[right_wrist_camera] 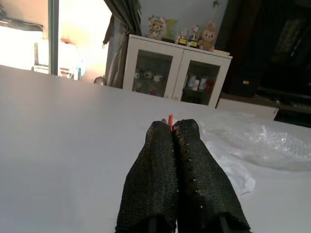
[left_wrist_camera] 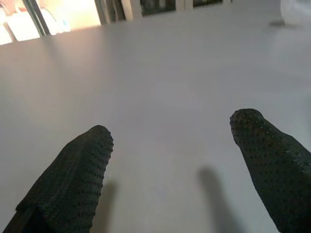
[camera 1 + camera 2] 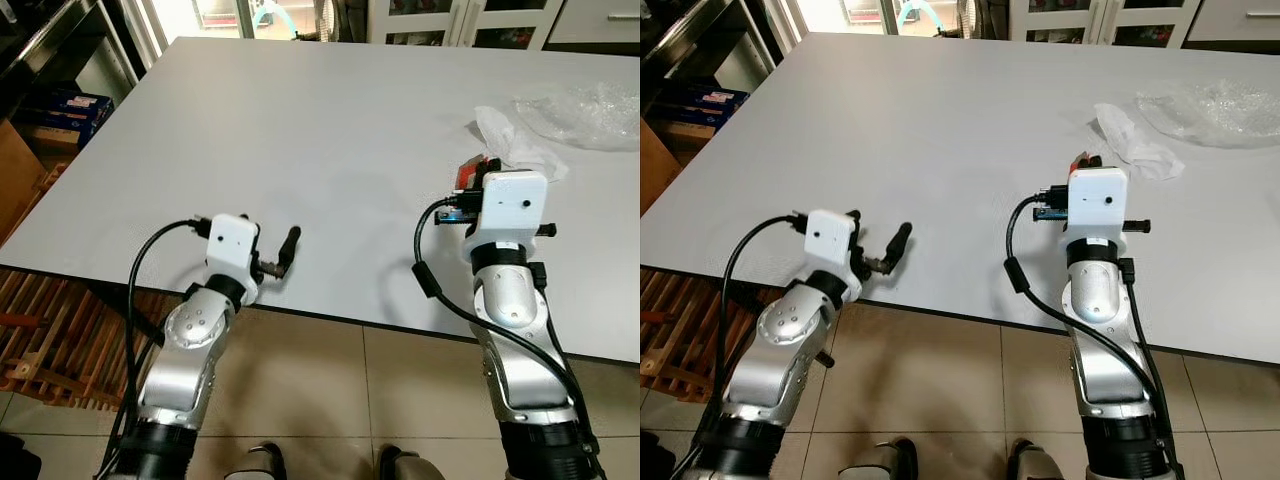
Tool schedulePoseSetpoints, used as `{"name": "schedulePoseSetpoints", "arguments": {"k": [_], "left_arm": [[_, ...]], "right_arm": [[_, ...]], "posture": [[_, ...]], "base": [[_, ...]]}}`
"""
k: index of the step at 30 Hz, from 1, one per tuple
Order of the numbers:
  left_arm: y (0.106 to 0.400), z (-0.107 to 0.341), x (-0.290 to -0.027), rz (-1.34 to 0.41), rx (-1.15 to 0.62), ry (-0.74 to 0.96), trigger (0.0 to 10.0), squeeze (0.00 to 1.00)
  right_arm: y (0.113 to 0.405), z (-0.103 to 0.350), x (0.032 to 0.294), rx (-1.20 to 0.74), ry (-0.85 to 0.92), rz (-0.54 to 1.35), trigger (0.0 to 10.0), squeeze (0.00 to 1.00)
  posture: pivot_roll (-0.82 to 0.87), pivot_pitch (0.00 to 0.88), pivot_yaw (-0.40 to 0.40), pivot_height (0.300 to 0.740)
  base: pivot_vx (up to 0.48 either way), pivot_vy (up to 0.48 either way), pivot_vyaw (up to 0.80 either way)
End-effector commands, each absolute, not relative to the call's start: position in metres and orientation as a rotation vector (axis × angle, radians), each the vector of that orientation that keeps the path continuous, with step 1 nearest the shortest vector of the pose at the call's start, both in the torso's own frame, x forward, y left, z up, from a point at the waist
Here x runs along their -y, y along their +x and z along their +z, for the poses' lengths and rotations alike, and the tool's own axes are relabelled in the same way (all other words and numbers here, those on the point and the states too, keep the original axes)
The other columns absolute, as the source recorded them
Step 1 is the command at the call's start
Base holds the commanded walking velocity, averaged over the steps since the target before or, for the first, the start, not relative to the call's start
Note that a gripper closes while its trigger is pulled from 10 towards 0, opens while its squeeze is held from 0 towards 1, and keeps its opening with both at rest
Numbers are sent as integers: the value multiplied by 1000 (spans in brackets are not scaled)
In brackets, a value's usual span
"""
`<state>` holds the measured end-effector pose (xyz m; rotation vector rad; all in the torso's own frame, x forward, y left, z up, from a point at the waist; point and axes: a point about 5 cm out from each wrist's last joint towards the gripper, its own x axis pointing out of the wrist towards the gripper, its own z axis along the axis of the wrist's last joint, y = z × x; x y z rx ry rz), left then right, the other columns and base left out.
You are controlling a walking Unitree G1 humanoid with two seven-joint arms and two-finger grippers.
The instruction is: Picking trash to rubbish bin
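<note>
Red trash (image 1: 170, 120) shows pinched between right pincer (image 1: 173, 127) fingers.

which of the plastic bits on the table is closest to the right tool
The crumpled white wrapper, just beyond the right tool, which is shut on a thin red scrap. The clear bubble-wrap sheet lies farther off, toward the table's far right corner.

One crumpled white wrapper (image 3: 515, 140), one clear plastic sheet (image 3: 585, 112), one grey table (image 3: 300, 140).
</note>
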<state>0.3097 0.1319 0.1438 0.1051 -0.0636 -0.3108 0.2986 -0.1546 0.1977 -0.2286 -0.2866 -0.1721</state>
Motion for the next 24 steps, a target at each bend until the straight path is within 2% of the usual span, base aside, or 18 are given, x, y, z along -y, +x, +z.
{"name": "schedulePoseSetpoints", "arguments": {"k": [1, 3, 9, 24], "left_arm": [[311, 142, -136, -289, 59, 99, 10000, 0], [311, 142, -134, -291, 63, 96, 10000, 0], [314, 140, -130, -285, 59, 72, 10000, 0], [312, 132, -125, -307, 47, 57, 10000, 0]], "right_arm": [[295, 201, 159, 301, -225, -181, 10000, 0], [294, 201, 161, 297, -227, -189, 10000, 0], [291, 199, 165, 279, -232, -195, 10000, 0], [292, 198, 166, 254, -239, -179, 10000, 0]], "posture": [[-36, 116, 50, 740], [-41, 114, 48, 740], [-54, 107, 43, 740], [-60, 106, 27, 740]], "base": [[0, 0, 0], [0, 0, 0], [0, 0, -544], [0, 0, -746]]}}
